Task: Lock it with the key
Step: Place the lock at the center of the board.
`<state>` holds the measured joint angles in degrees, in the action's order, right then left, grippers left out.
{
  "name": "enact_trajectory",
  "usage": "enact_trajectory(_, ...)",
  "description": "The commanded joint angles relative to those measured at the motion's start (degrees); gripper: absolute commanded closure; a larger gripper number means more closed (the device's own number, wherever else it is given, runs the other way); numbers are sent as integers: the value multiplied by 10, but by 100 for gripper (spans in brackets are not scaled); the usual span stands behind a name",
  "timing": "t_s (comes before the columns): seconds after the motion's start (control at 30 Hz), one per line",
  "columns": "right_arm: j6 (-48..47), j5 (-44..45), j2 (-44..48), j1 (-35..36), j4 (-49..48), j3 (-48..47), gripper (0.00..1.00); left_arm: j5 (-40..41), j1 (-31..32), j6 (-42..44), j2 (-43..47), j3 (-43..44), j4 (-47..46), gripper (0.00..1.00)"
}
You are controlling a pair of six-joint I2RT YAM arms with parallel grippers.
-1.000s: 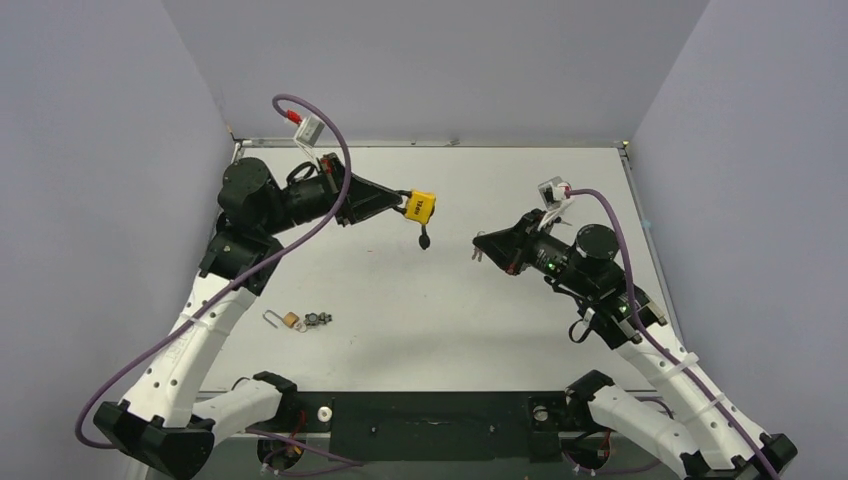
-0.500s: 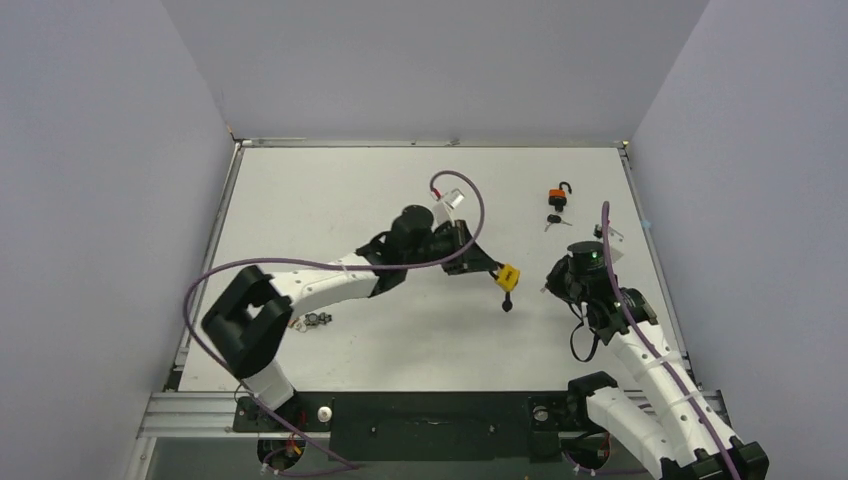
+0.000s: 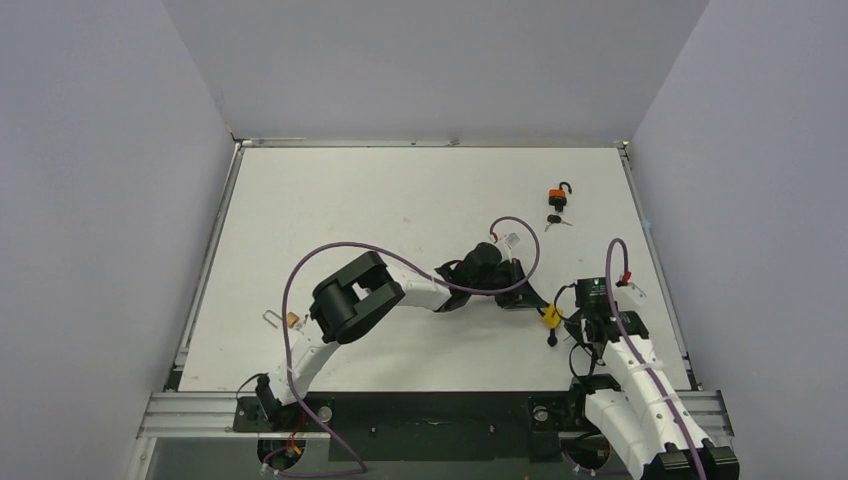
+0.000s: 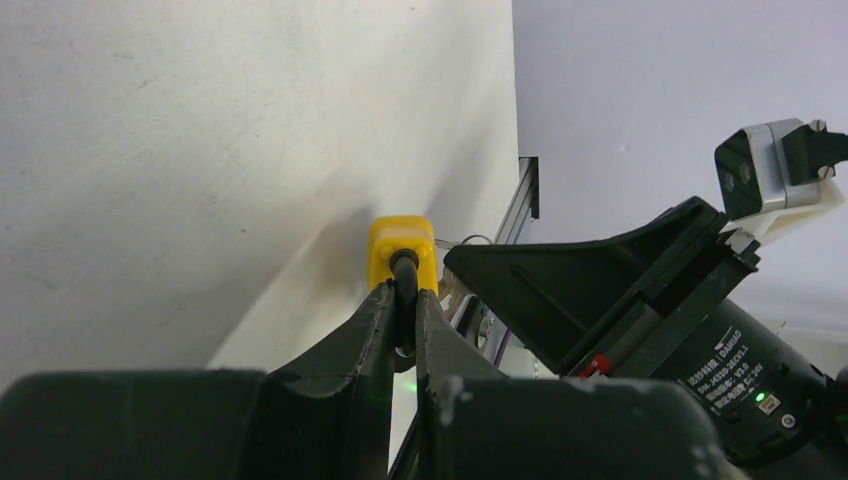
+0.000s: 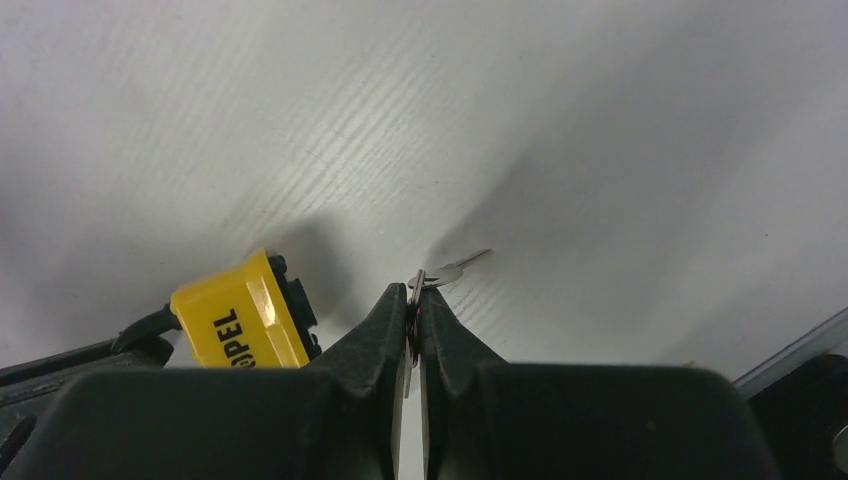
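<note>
A yellow padlock [image 3: 549, 317] with a black shackle hangs near the front right of the white table [image 3: 350, 200]. My left gripper [image 3: 537, 307] is shut on its shackle; in the left wrist view the fingers [image 4: 380, 320] pinch the shackle just behind the yellow body [image 4: 401, 247]. My right gripper [image 3: 565, 322] sits right beside the lock. In the right wrist view it [image 5: 414, 300] is shut on a silver key [image 5: 452, 270] and its ring, with the padlock [image 5: 243, 315] just left of the fingers. A dark keyhole cap [image 3: 551, 342] hangs below the lock.
An orange padlock [image 3: 557, 194] with an open shackle and a small key [image 3: 556, 221] lie at the back right. A small brass padlock [image 3: 291, 319] lies front left, partly behind the left arm. The table's front edge and rail [image 3: 430, 405] are close to both grippers.
The left arm has swung from the back left across to the front right, carrying the yellow padlock. The right arm has pulled back toward the front edge and now meets the lock.
</note>
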<state>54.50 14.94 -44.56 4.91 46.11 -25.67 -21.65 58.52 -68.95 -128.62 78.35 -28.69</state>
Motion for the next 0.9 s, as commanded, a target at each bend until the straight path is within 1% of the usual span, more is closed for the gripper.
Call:
enact_trajectory(0.0,25,1,11,-4,-30,20,100,-13,11,-24,-24,50,-57,100)
enact_trajectory(0.13,23,2,8,-4,-37,28,100,-13,12,-37,-43,49,-51,100)
enact_trajectory(0.17,22,2,8,-5,-37,27,95,-14,12,-36,-45,49,-43,98)
enact_trajectory(0.2,22,2,7,-5,-37,27,92,-14,13,-34,-45,50,-39,91)
enact_trajectory(0.23,20,0,7,-5,-37,24,83,-14,14,-31,-43,51,-30,87)
enact_trajectory(0.27,19,-1,6,-5,-35,21,77,-14,13,-23,-41,51,-25,79)
enact_trajectory(0.3,18,-2,6,-5,-34,19,69,-12,13,-16,-33,51,-9,76)
enact_trajectory(0.33,17,0,7,-5,-30,12,65,-10,12,-3,-28,51,0,71)
enact_trajectory(0.37,16,1,8,-5,-27,8,57,-5,11,4,-16,50,19,69)
enact_trajectory(0.4,16,2,9,-5,-21,1,54,-2,9,19,-10,49,30,66)
enact_trajectory(0.43,16,5,10,-5,-17,-4,47,5,8,25,4,49,55,66)
enact_trajectory(0.5,14,8,12,-5,-5,-24,41,19,2,45,25,46,93,62)
enact_trajectory(0.53,13,10,11,-5,2,-37,39,33,1,63,33,48,128,61)
enact_trajectory(0.57,7,15,11,-5,7,-45,36,39,-2,72,48,50,146,60)
enact_trajectory(0.63,-4,24,5,-5,8,-70,32,54,-6,102,67,61,193,59)
enact_trajectory(0.73,-27,30,-28,-4,-9,-114,28,75,-15,145,97,73,265,56)
enact_trajectory(0.8,-51,27,-68,-4,-42,-143,27,89,-23,163,124,69,295,54)
enact_trajectory(0.87,-95,16,-118,-4,-96,-170,28,92,-36,173,157,54,315,53)
